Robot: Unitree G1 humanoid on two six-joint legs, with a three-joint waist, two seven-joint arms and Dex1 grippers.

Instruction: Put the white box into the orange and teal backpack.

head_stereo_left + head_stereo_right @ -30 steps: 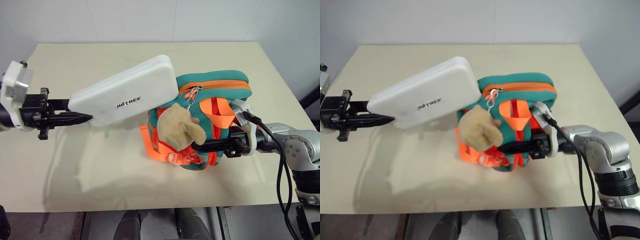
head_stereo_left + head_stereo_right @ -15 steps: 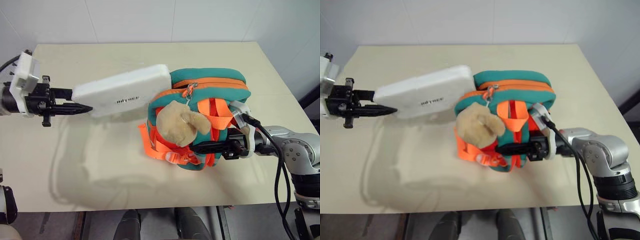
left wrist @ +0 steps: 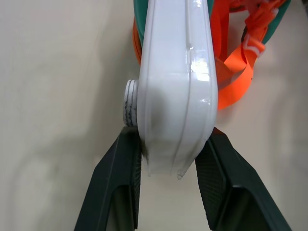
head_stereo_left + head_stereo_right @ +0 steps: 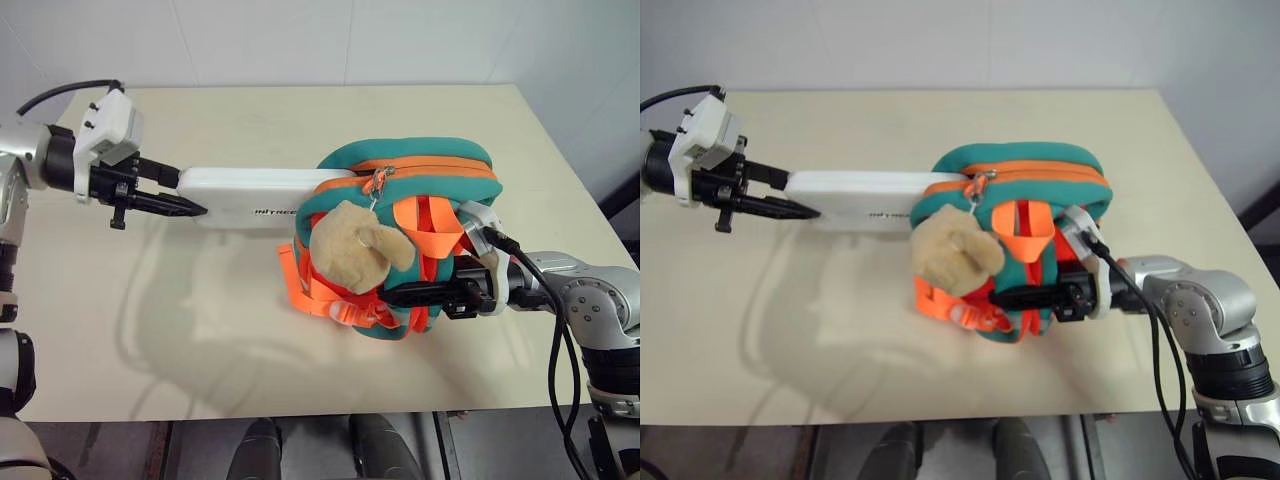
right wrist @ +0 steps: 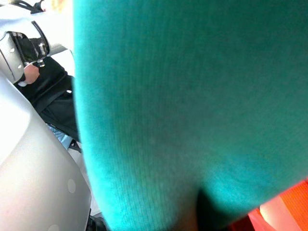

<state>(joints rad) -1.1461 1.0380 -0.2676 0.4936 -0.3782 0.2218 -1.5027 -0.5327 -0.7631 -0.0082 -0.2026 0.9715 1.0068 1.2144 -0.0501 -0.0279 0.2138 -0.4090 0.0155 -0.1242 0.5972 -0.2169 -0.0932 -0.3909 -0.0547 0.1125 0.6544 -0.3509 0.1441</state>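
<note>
White box [image 4: 250, 192] is held on its long edge in the air over the worktop [image 4: 200, 330], its far end pushed into the open mouth of the backpack [image 4: 420, 175] near the worktop's middle. The left gripper [image 4: 185, 208] clamps the box's near end. A tan plush toy [image 4: 355, 245] hangs on the backpack's front. The right gripper [image 4: 400, 296] is closed tight on the backpack's orange straps.

From the left wrist, two black fingers [image 3: 120, 178] squeeze the box's rounded end.

From the right wrist, teal backpack cloth sits very close.
</note>
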